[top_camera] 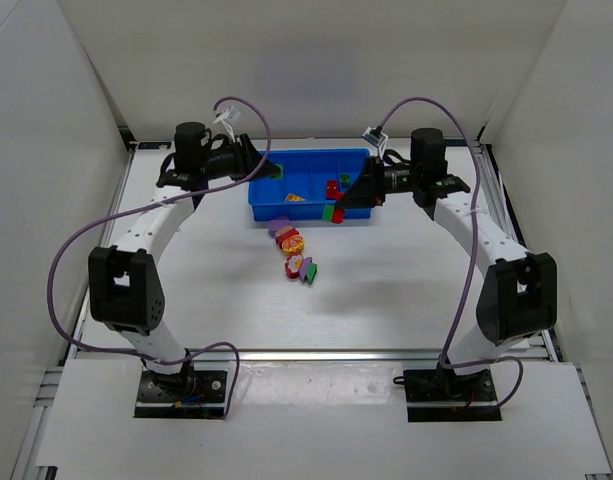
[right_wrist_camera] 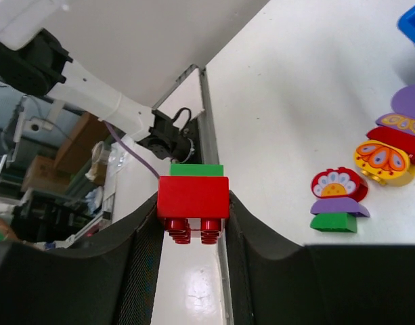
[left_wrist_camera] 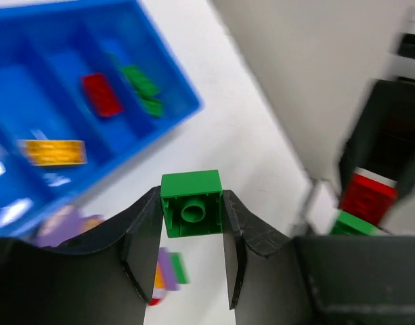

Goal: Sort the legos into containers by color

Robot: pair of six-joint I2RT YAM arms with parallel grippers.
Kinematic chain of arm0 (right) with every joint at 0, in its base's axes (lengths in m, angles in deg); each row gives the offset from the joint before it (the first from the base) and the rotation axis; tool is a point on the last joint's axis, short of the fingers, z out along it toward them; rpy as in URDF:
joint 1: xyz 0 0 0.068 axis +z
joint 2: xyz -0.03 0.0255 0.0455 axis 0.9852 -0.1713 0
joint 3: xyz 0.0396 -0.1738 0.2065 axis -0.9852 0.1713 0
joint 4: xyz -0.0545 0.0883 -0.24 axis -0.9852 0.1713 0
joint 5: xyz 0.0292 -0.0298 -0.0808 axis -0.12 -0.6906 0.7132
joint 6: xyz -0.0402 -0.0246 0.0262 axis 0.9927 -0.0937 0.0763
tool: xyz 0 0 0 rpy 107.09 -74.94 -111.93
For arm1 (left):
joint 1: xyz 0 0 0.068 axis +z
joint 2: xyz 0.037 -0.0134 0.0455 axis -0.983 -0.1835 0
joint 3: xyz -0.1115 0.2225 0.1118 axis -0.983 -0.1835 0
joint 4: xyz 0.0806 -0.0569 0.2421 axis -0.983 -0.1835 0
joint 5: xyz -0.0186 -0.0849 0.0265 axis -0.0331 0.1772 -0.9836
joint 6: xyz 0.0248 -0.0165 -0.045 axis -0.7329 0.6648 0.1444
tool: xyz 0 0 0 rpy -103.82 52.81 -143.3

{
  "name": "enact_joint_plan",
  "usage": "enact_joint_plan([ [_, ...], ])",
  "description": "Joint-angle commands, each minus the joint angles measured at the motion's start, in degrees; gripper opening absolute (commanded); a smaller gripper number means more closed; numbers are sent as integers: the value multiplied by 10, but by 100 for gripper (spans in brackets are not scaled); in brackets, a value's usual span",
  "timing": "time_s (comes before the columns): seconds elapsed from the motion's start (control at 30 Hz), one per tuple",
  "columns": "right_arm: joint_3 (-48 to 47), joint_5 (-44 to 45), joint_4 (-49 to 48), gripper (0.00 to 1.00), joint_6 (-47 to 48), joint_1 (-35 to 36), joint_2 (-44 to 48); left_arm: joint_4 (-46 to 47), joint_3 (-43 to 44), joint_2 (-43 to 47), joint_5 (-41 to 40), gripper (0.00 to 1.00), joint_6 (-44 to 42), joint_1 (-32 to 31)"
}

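2 white walls (top_camera: 46,150) flank the white table (top_camera: 386,290), its open surface widest toward 6 o'clock. the blue tray (top_camera: 316,153) lies at 12 o'clock, holding a yellow piece (left_wrist_camera: 53,152), red piece (left_wrist_camera: 102,95) and green pieces (left_wrist_camera: 141,82). left gripper (left_wrist_camera: 191,203) pinches a green block (left_wrist_camera: 191,215) by the tray's 10 o'clock corner; right gripper (right_wrist_camera: 193,206) pinches a red block (right_wrist_camera: 193,195) at its 4 o'clock edge. loose legos (top_camera: 293,250) lie at its 6 o'clock.

Left pincer (left_wrist_camera: 191,208) gripping a green lego (left_wrist_camera: 191,215), blue tray (left_wrist_camera: 58,81) behind holding red lego (left_wrist_camera: 102,95), yellow lego (left_wrist_camera: 53,152), green pieces (left_wrist_camera: 143,88)
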Motion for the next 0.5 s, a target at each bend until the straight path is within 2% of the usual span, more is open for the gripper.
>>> enact_joint_plan([
  [0.0, -20, 36, 69, 8, 77, -9, 36, -194, 77, -15, -140, 10, -167, -16],
  [0.2, -14, 63, 97, 8, 104, -33, 49, -212, 189, -126, -124, 12, -177, -51],
  [0.47, 1, 64, 126, 9, 123, -76, 71, -209, 365, -278, -91, 15, -182, -128],
])
